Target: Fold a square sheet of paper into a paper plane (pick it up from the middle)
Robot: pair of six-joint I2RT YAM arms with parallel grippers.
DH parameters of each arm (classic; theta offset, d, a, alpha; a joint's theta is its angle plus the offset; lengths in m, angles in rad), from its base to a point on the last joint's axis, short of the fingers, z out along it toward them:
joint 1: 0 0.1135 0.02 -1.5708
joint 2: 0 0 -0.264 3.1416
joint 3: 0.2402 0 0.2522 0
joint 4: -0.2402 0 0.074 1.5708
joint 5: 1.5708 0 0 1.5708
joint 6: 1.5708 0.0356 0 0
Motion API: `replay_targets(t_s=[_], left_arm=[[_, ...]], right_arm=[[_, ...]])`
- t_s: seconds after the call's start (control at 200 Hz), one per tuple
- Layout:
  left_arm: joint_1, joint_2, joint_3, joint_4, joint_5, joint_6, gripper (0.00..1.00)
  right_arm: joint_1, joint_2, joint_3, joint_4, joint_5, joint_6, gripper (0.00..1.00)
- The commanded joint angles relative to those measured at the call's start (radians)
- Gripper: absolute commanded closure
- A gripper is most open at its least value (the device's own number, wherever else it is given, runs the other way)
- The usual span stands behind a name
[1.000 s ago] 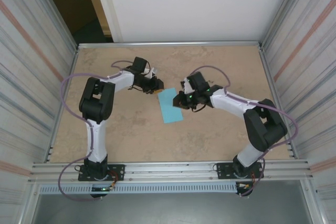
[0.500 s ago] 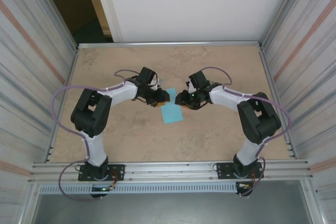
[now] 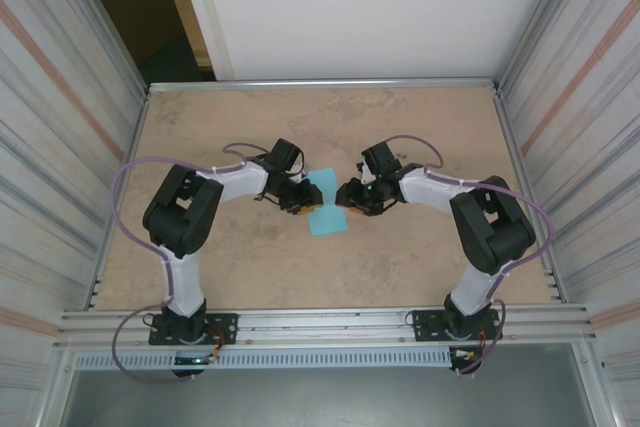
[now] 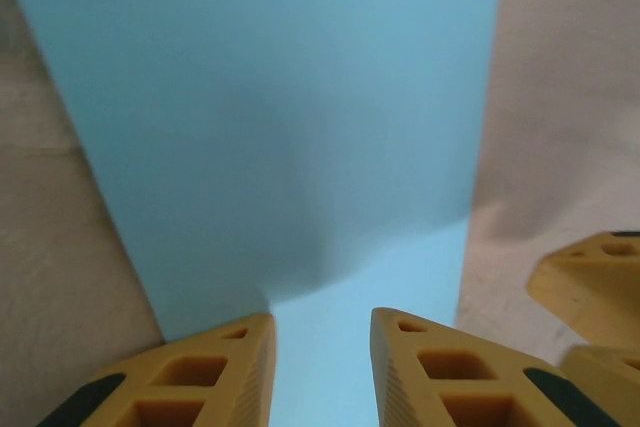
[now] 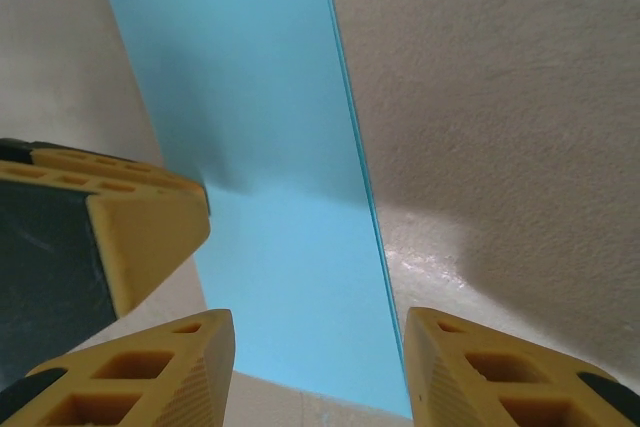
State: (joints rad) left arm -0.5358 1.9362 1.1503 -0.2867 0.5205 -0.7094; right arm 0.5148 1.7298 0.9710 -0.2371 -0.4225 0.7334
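On the table [image 3: 260, 272] we see the square sheet of paper [image 3: 327, 213], plain light blue, lying flat between both arms. Our left end effector [image 3: 303, 201] stands narrowly parted at its left edge. Our right end effector [image 3: 346, 195] stands wider, straddling its right edge. Neither grips it.

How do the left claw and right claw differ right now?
The left claw has its fingers fairly close together; the right claw has them wider apart. The left claw reaches the blue paper from its left side, the right claw from its right. The paper spans the left claw's gap; its edge runs just inside one finger of the right claw. Both are open, gripping nothing.
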Motion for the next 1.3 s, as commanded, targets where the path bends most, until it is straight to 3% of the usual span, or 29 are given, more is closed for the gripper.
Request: replay_targets(t_s=[0.0, 0.336, 0.902, 1.293], left_arm=[[0.009, 0.017, -0.023, -0.035, -0.061, -0.03, 0.68], [0.017, 0.032, -0.056, -0.023, -0.052, -0.06, 0.68], [0.017, 0.043, -0.059, -0.023, -0.044, -0.049, 0.69], [0.018, 0.05, -0.058, -0.023, -0.04, -0.047, 0.69]], right_arm=[[-0.006, 0.003, -0.02, -0.019, -0.011, 0.024, 0.53], [0.041, 0.026, -0.037, -0.047, -0.061, 0.021, 0.52], [0.062, -0.009, -0.069, -0.065, 0.034, 0.025, 0.52], [0.087, -0.002, -0.08, -0.041, 0.005, 0.013, 0.51]])
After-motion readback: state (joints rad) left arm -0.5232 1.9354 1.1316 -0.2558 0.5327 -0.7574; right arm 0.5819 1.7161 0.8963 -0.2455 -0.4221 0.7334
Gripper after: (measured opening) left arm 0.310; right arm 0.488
